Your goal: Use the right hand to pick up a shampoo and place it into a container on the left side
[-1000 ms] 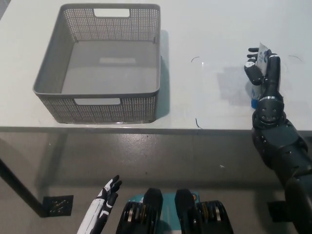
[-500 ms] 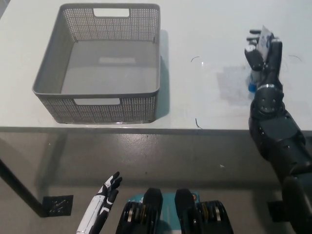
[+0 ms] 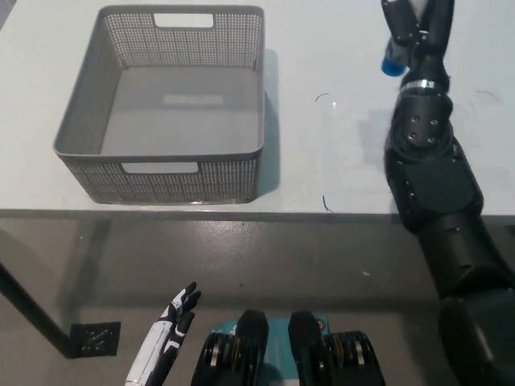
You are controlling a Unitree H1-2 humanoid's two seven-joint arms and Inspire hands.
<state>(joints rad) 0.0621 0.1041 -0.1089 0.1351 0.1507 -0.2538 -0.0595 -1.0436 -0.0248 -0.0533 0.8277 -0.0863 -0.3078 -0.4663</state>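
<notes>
1. The black right hand [image 3: 412, 24] is gripping the shampoo [image 3: 392, 63] at the top right of the view, raised above the white counter [image 3: 338, 153]. Only the bottle's blue end is showing below the fingers; the rest is hidden by the hand and cut off by the top edge of the view.
2. The grey basket [image 3: 165, 104], the container for this task, is sitting on the left part of the counter, well apart from the hand, and nothing is lying in it.
3. The white left hand [image 3: 173, 318] is hanging low at the lower left, below the counter's edge, fingers apart and holding nothing.
4. By my reading, the pick-up is done and the carry is the step in hand: the bottle is looking clear of the counter but is not yet over the basket.
5. The next move is calling for a sweep across to the robot's left, keeping the bottle high enough to clear the basket's near wall, then a lowering over the open middle before the fingers are let go.
</notes>
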